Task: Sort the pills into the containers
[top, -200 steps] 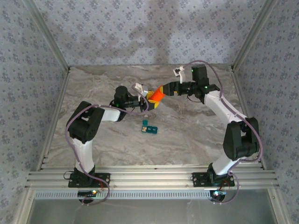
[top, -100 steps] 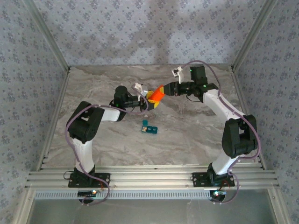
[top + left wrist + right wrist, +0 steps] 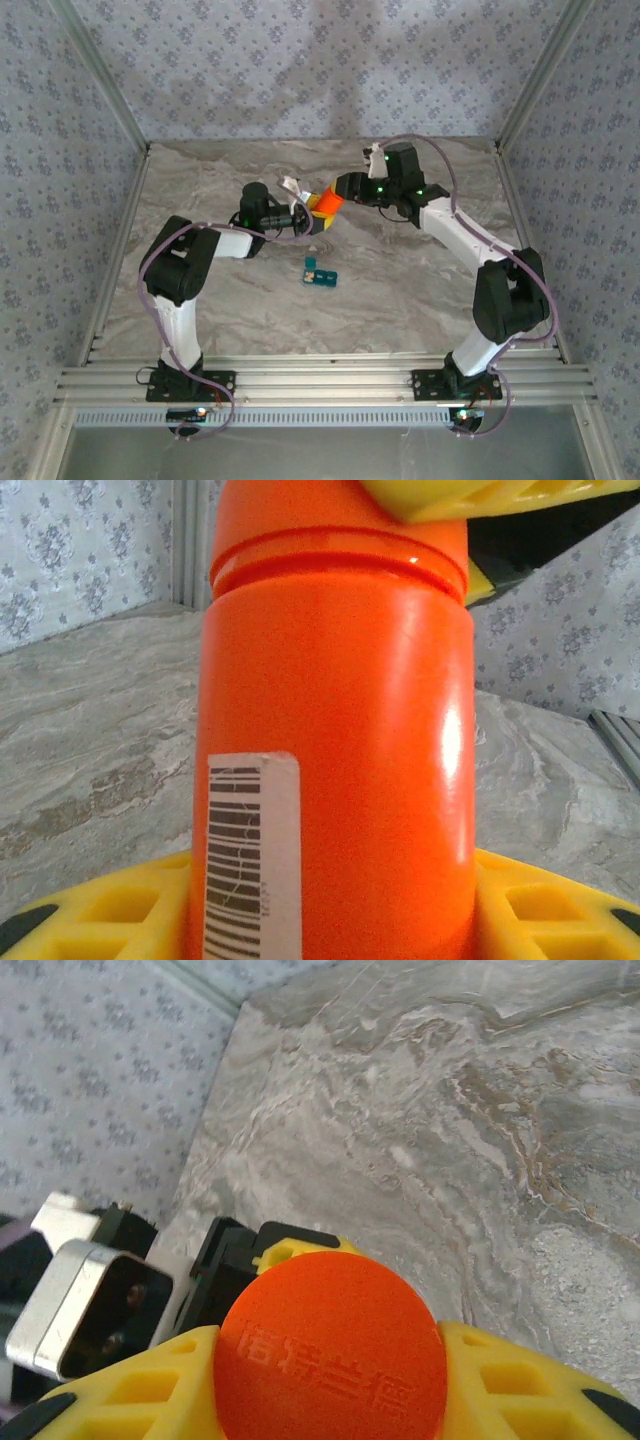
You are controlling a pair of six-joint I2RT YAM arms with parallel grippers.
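While my two arms reach in toward each other over the table (image 3: 420, 290), I hold one orange bottle (image 3: 326, 203) up in the air between them. My left pincer (image 3: 313, 217) is closed on the bottle's round body. In the left wrist view its yellow fingers (image 3: 110, 920) press in from both sides low down, and they have square holes in them like a waffle. The bottle is smooth, shiny plastic, shaped like a tube, with a ridge going round near the top. A white label (image 3: 252, 850) with black stripes is stuck on its side. My right pincer (image 3: 343, 190) is closed on the cap (image 3: 330, 1345) at the other end. In the right wrist view the cap is a flat orange circle with little raised signs on it, and yellow pads (image 3: 520, 1380) sit tight against it on the left and right. The containers (image 3: 321, 274) lie flat on the table, nearer to my bases than the bottle and well apart from both pincers. They are a small blue-green plastic strip with square parts, and I cannot tell if the lids are open. The table top is hard and looks like grey and brown marble with wavy lines. The walls (image 3: 300, 70) around it have paper with small flower shapes.
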